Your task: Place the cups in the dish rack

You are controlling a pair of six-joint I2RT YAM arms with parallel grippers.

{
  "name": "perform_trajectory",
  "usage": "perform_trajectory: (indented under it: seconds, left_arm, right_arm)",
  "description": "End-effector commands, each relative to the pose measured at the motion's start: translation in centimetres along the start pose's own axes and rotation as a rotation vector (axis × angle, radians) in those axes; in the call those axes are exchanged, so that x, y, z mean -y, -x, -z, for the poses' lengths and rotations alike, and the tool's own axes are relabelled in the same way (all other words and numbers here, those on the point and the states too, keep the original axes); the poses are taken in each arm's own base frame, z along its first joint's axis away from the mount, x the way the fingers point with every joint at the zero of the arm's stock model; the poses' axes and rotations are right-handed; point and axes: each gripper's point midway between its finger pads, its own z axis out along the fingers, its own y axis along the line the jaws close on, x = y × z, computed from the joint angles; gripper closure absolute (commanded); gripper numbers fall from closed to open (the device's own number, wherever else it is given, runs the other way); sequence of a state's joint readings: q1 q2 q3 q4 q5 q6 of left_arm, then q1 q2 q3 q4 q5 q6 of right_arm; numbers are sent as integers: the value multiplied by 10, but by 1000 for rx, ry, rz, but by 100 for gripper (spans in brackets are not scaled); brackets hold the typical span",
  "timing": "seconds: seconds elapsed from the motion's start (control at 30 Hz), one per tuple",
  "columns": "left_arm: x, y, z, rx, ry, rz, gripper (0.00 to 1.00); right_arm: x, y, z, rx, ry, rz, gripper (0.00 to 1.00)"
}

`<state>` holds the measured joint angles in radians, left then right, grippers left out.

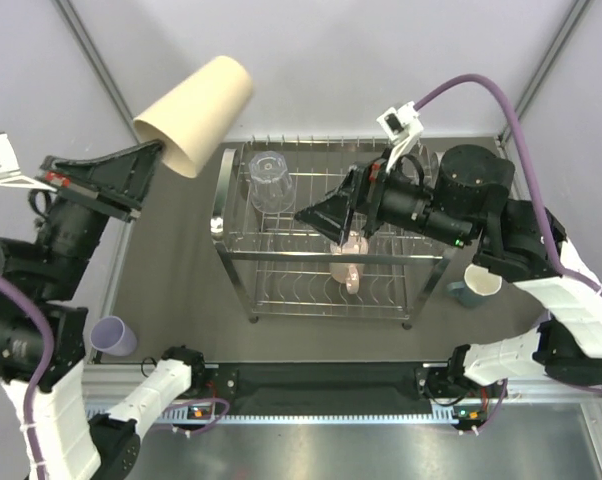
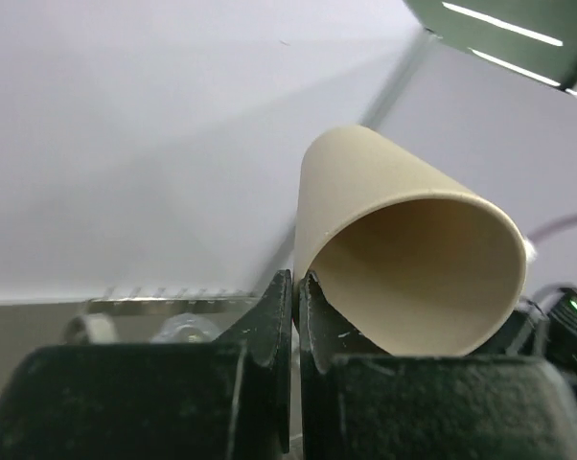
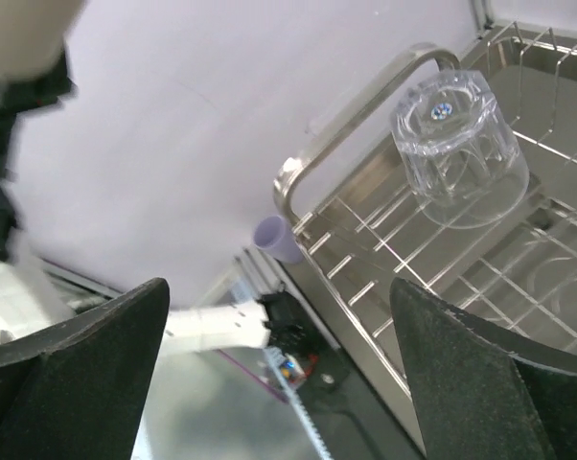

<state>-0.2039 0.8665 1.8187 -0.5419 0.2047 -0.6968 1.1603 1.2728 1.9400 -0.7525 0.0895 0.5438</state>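
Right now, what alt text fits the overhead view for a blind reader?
The left gripper holds a tall beige tumbler beside a chrome dish rack, while the right gripper hovers over a pink mug inside it. A clear glass sits inverted in the rack.

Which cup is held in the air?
The tall beige tumbler, pinched at its rim by the left gripper; the other cups rest in the dish rack or on the table.

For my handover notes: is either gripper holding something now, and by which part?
The left gripper pinches the beige tumbler by the wall at its open rim. The right gripper is open, holding nothing.
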Motion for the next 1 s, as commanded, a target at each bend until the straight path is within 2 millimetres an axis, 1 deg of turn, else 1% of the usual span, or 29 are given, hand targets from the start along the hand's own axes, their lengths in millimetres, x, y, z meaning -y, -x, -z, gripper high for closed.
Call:
perform_trajectory:
  seconds: [0.0,0.03,0.07,0.1,0.13,0.23,0.3,0.37,0.47,0.5,0.53,0.57,0.67,0.77,0.97]
  left_arm:
    - [55,-5,1,-12,-346,48,100]
    - [63,-12,2,-27,-426,89,100]
    - [74,0,6,14,-475,100,100]
    - [71,-16,5,-39,-504,134,100]
    - [73,-18,4,-43,-532,151,100]
    - [77,-18,6,-30,-572,173,100]
    - [78,-16,6,-20,-590,168,100]
    - [80,-19,6,-39,-609,183,100]
    - [81,-22,8,-41,-642,224,100]
    - [82,-21,9,-33,-654,226,100]
    - [81,-23,9,-41,-654,235,100]
    - [81,-24,11,-45,-654,235,100]
    - [80,-26,14,-45,-649,241,100]
    - [78,-28,13,-54,-637,245,100]
    - [79,-28,14,-61,-640,246,100]
  right_arm:
    - [-25,49,10,142,119,-134,2]
    - [-25,58,14,172,126,-160,1]
    - [-28,64,16,196,141,-160,0]
    - [-41,74,20,232,206,-166,0]
    - [-46,80,23,255,233,-164,0]
    - [-56,95,28,334,298,-169,0]
    - [-59,99,26,361,324,-190,0]
    - [-69,109,27,407,384,-221,0]
    - [-71,119,18,450,402,-255,0]
    - [-69,121,13,465,392,-263,0]
    - [-70,124,13,480,401,-271,0]
    - [-77,134,17,521,440,-282,0]
    - [-84,144,18,554,476,-289,0]
    - [-90,154,13,569,496,-291,0]
    - [-101,159,6,569,554,-327,0]
